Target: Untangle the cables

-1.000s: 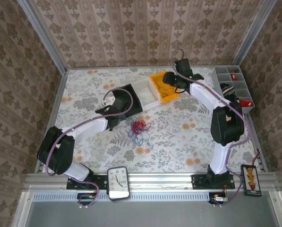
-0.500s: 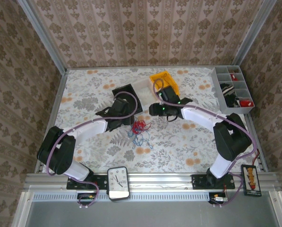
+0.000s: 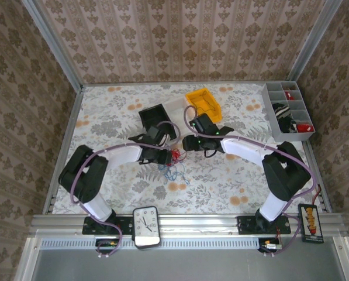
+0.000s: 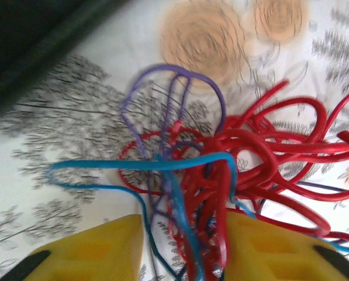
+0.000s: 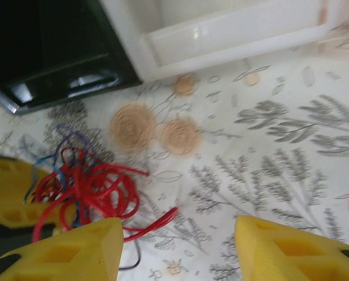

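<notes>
The cables [image 3: 174,160] lie as one tangle of red, blue, purple and dark wires mid-table. My left gripper [image 3: 166,154] is down on the tangle's left side. In the left wrist view its yellow fingers [image 4: 86,249] stand apart, and red and blue strands of the cables [image 4: 221,170] run through the gap at the left gripper [image 4: 184,229]. My right gripper [image 3: 189,143] hovers just right of the tangle. It is open [image 5: 177,228] over bare cloth, the red cables [image 5: 89,187] lying by its left finger [image 5: 63,252].
A black bin [image 3: 154,116], a white bin [image 3: 178,108] and a yellow bin [image 3: 204,103] stand in a row behind the tangle. A grey compartment tray [image 3: 288,111] sits at the back right. A timer [image 3: 146,225] rests on the near rail.
My right arm swung from the yellow bin down to the table's middle, beside the tangle. My left gripper slid right onto the cables.
</notes>
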`<action>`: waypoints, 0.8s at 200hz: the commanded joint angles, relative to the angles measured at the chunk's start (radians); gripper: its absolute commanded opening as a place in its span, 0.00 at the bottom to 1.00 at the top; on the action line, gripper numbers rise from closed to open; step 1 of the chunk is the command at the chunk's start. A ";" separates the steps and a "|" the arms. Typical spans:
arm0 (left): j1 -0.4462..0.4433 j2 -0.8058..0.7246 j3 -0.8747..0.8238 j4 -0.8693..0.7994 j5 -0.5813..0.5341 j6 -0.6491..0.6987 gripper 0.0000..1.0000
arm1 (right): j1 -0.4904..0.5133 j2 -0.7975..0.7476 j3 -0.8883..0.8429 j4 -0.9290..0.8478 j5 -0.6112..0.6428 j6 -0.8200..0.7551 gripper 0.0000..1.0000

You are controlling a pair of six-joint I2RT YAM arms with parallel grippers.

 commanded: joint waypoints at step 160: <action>0.036 -0.182 -0.063 0.224 0.001 0.143 0.66 | -0.103 -0.173 -0.130 0.017 -0.153 0.013 0.48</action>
